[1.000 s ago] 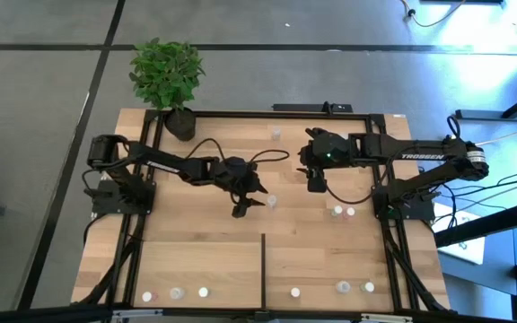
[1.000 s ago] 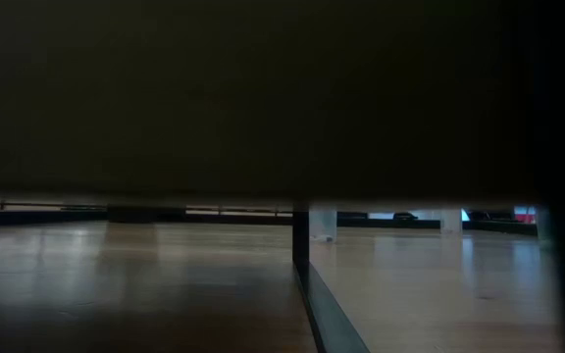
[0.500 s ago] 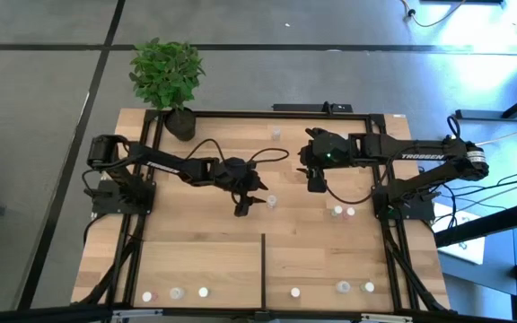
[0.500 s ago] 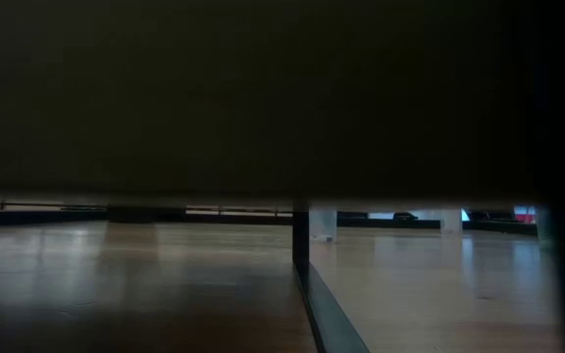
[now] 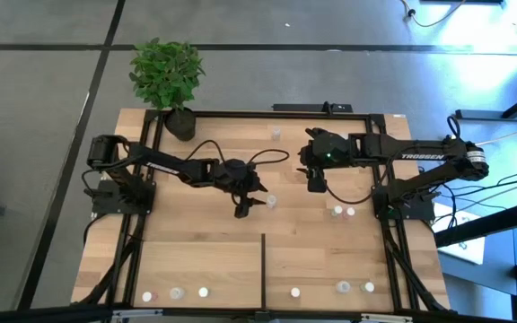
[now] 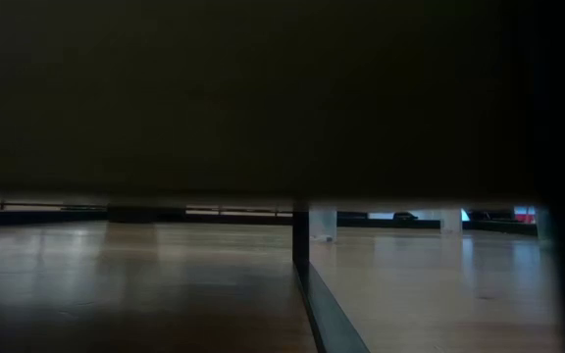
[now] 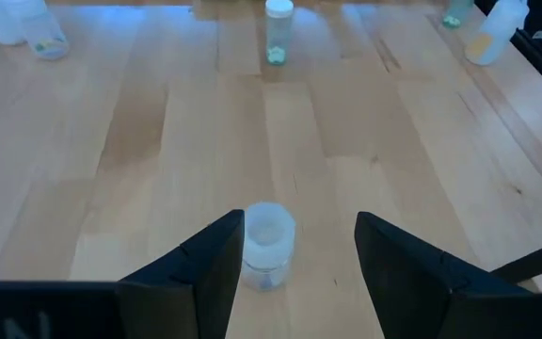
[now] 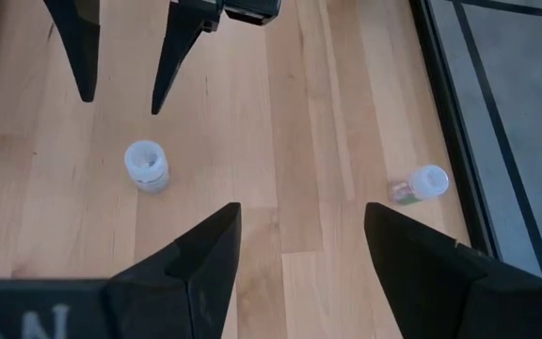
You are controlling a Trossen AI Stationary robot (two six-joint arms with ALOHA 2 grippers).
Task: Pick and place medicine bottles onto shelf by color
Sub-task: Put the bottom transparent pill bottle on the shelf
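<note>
Between left pincer (image 7: 294,259) fingers, bottle (image 7: 268,245).

Around the black divider bar (image 5: 263,269), bare boards lay open on both sides. At the near edge, three bottles (image 5: 176,292) stood to its left and three more (image 5: 343,287) to its right. One bottle (image 5: 271,201) and the left gripper (image 5: 251,203) stood beyond its far end.

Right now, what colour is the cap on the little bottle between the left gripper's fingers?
White, on a clear bottle; the left wrist view shows it best.
</note>
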